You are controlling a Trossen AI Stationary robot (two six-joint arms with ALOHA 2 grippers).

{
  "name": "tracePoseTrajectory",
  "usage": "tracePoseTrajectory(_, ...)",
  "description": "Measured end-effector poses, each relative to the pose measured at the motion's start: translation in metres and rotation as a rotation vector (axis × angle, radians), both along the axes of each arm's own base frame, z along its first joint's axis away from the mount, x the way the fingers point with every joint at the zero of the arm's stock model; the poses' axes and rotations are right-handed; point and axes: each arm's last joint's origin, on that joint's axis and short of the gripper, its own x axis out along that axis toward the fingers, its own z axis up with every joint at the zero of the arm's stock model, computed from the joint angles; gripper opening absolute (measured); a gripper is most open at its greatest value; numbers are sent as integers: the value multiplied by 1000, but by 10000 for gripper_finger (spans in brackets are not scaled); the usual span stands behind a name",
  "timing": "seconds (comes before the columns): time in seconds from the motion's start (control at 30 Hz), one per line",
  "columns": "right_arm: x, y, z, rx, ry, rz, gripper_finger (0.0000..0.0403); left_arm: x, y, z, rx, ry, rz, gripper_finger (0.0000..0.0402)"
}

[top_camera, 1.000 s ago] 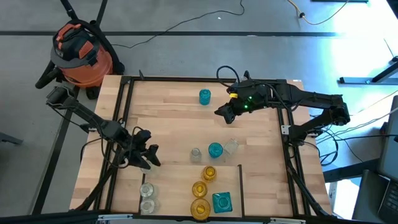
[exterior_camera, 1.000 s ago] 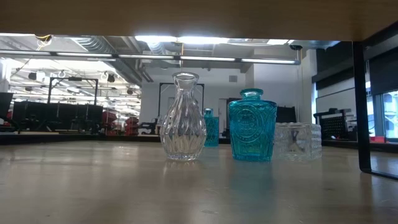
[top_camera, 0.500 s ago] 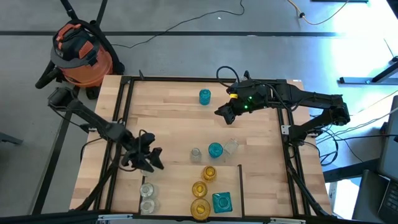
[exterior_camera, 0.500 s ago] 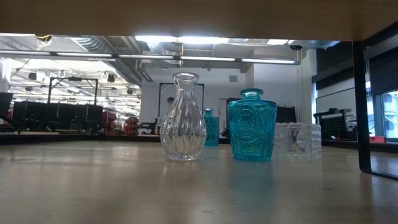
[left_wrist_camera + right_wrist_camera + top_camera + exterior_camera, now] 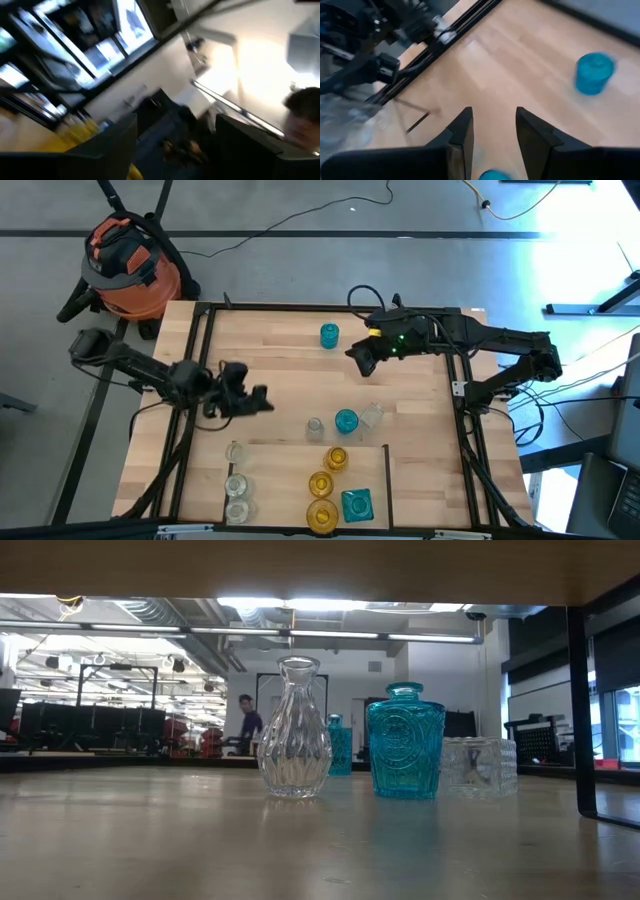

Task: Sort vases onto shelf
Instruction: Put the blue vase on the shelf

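Pale wood spreads below; my left gripper, fingers apart and empty, points slightly upward into the room, with no vase before it.

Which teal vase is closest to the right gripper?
The lone round teal vase at the far side of the table. It stands just left of the right gripper; the other two teal ones, mid-table and square on the shelf, are much farther.

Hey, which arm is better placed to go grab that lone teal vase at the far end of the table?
Probably the right. The right gripper, fingers open, hovers just beside the lone teal vase, which also shows in its wrist view. The left gripper sits farther off, near the shelf's clear vases.
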Motion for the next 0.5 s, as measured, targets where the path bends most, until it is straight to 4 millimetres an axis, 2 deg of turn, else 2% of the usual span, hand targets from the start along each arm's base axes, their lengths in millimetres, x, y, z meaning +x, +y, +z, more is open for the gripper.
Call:
tracePoseTrajectory(0.17, 5, -12, -5, -57, 29, -62, 111, 2, 35, 4, -7, -20, 175, 261)
tracePoseTrajectory(0.3, 15, -24, -10, -76, 16, -83, 111, -6, 60, 12, -28, -62, 294, 261)
tracePoseTrajectory(0.5, 48, -47, -32, -95, 0, -113, 111, -17, 84, 31, 16, -106, 383, 261)
